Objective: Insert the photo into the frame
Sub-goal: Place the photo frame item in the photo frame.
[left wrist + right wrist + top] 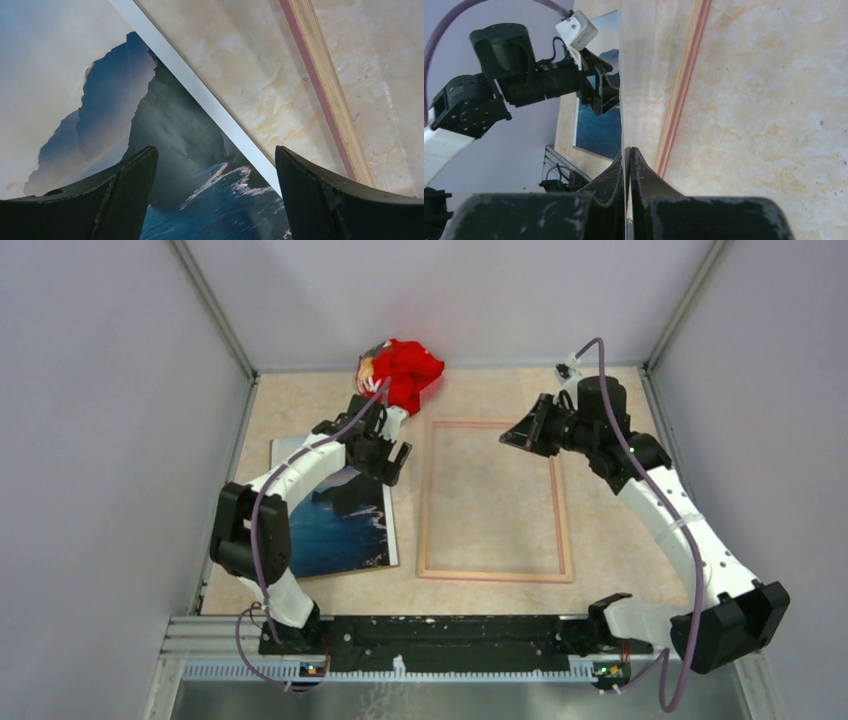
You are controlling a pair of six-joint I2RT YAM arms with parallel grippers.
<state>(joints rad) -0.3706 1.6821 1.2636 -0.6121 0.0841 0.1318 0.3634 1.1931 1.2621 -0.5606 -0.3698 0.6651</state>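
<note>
Status from the top camera: I see the left gripper [393, 465] over the right edge of the photo [340, 530], which lies flat on the table [480, 390], mostly on the near side and to the left of the fingers. The frame [495, 575] lies flat just to the right of that gripper, apart from the photo. The right gripper [503, 438] hangs over the far end of the frame, inside its right rail. A red cloth bundle [410, 370] sits beyond the left gripper, near the back wall.

Left wrist: the left gripper [215, 150] has its fingers spread wide with nothing between them. The photo [75, 100] is below, and its white border runs diagonally through the gap. The pink and wood rail of the frame [325, 85] is past the right finger, with bare table between the rail and the print.

Right wrist: the right gripper [626, 150] has its fingers pressed together on a thin edge that runs straight out from the tips. I read it as a clear sheet [649, 75] seen edge-on, though I can't confirm the material. The frame [684, 75] rail runs just right of the fingertips. The photo [596, 125] is off to their left, under the other arm.
</note>
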